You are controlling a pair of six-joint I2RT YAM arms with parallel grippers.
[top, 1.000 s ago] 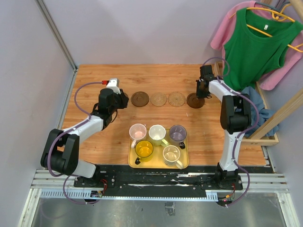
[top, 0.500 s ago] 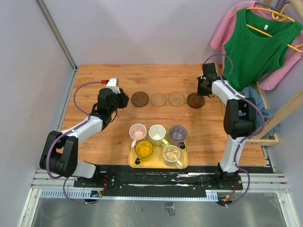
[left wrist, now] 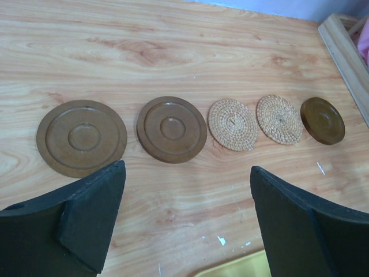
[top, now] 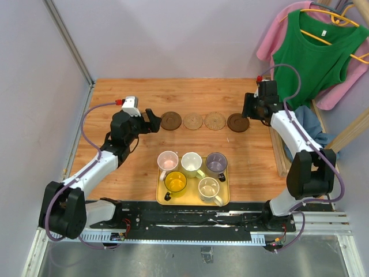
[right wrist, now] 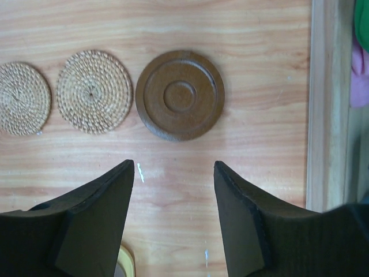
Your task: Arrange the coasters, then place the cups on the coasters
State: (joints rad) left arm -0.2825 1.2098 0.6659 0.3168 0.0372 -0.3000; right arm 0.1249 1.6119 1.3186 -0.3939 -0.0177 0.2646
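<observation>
Five coasters lie in a row across the table: a dark brown one, a second dark brown one, two tan woven ones, and a third dark brown one. The top view shows the row from one dark coaster to another; the leftmost is hidden under my left gripper. That gripper is open and empty, just short of the row. My right gripper is open near the right-end coaster. Several cups, among them pink and yellow, stand on the yellow tray.
A wooden frame runs along the table's right edge, also seen in the right wrist view. Green and pink clothes hang at the back right. A grey wall panel borders the left side.
Both grippers have opened. The left has let go of the leftmost dark coaster and pulled back. The right one has risen but is still near the right-end coaster.
</observation>
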